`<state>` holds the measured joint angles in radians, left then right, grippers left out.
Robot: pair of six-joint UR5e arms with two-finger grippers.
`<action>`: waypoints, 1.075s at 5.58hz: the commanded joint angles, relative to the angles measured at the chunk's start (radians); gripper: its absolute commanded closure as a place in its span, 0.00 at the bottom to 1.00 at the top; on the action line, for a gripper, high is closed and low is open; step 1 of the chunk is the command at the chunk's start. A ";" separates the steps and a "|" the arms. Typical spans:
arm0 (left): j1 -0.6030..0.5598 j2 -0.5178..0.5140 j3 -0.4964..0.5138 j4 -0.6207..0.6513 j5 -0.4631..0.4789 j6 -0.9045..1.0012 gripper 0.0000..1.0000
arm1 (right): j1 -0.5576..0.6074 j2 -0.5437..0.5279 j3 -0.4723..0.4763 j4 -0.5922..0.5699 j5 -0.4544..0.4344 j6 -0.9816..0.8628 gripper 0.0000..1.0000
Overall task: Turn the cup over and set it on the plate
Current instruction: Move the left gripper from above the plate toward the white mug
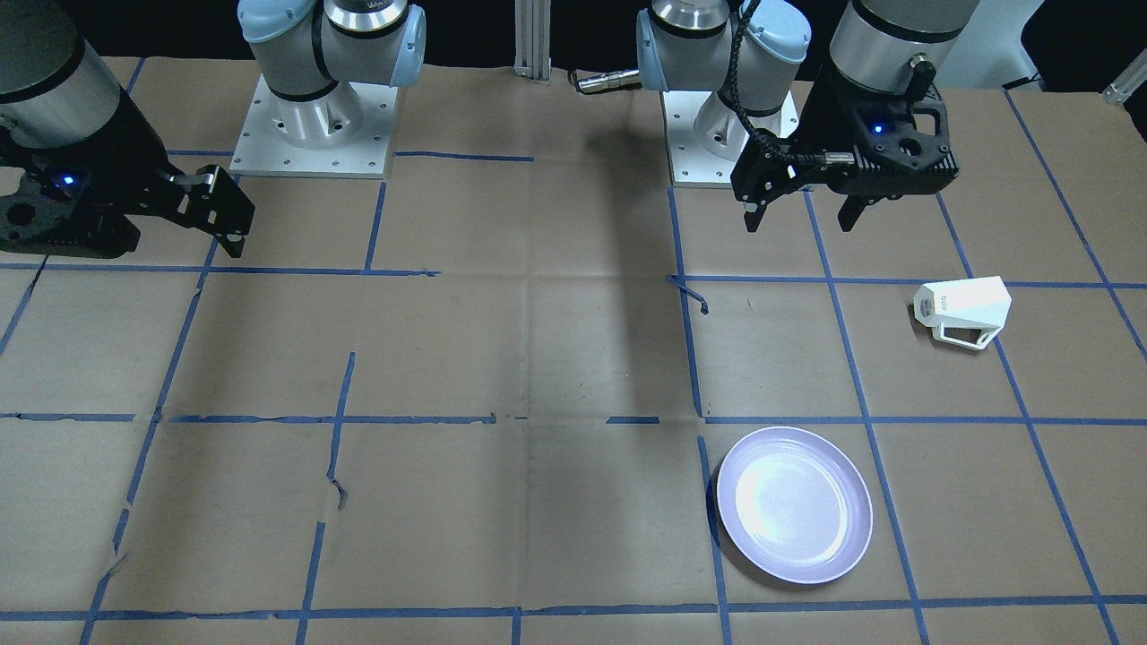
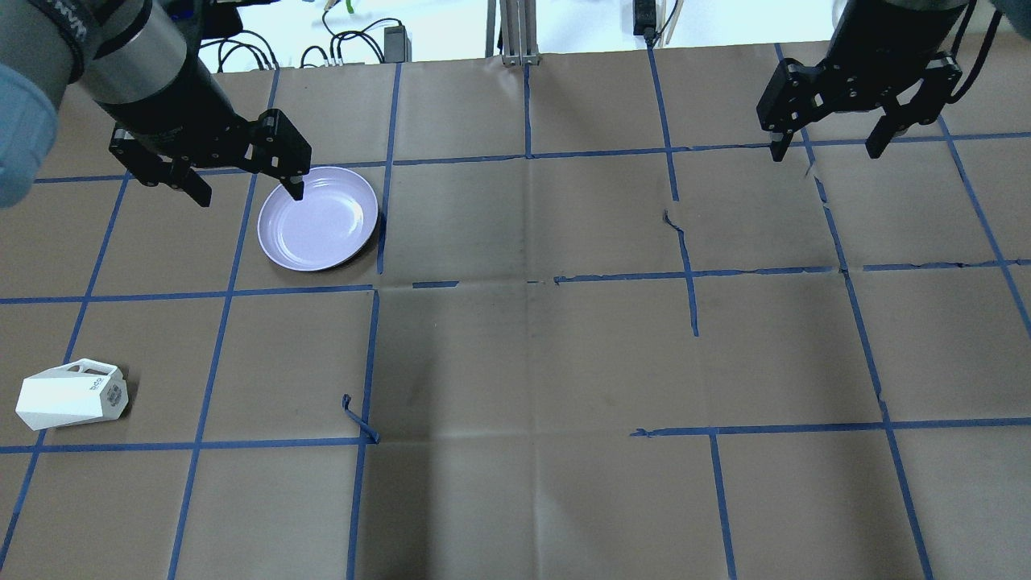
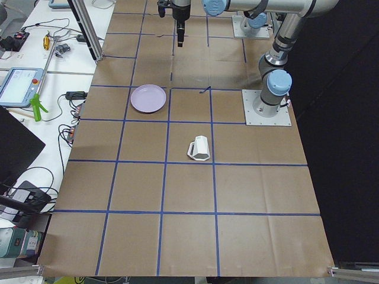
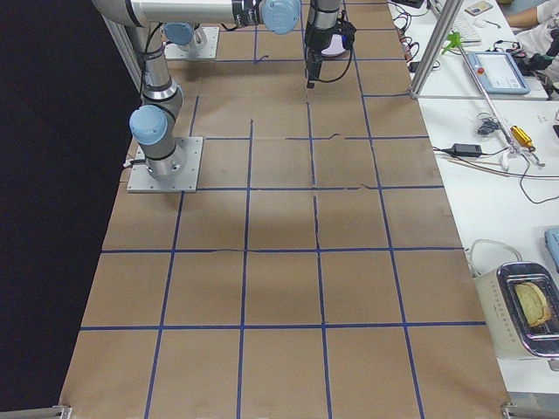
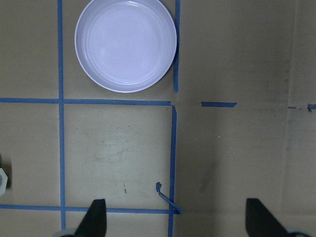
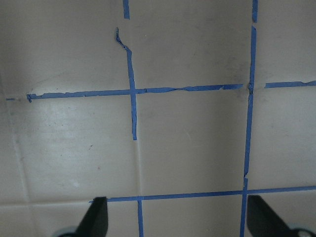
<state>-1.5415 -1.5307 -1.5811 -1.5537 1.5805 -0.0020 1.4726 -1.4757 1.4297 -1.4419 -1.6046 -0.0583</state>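
The white faceted cup (image 2: 71,395) lies on its side on the paper-covered table, at the near left of the overhead view, its logo base pointing toward the table's middle. It also shows in the front view (image 1: 963,309) and the left view (image 3: 199,148). The lavender plate (image 2: 317,217) sits empty farther out (image 1: 794,504) (image 5: 125,45). My left gripper (image 2: 250,195) hangs open and empty in the air at the plate's left edge, well away from the cup (image 1: 800,219). My right gripper (image 2: 824,153) is open and empty over the far right of the table.
A loose curl of blue tape (image 2: 358,419) sticks up near the table's middle left. The two arm bases (image 1: 314,116) (image 1: 730,125) stand at the robot's edge. A side bench with cables and devices (image 3: 35,71) runs along the far edge.
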 commanded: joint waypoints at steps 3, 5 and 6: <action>0.012 0.023 -0.007 -0.002 0.006 0.025 0.02 | 0.000 0.000 0.000 0.000 0.000 0.000 0.00; 0.155 0.065 -0.005 -0.073 0.007 0.231 0.02 | 0.000 0.000 0.000 0.000 0.000 0.000 0.00; 0.249 0.090 -0.002 -0.118 0.007 0.352 0.02 | 0.000 0.000 0.000 0.000 0.000 0.000 0.00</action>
<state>-1.3744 -1.4636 -1.5850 -1.6329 1.5876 0.2500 1.4726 -1.4757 1.4297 -1.4419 -1.6045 -0.0583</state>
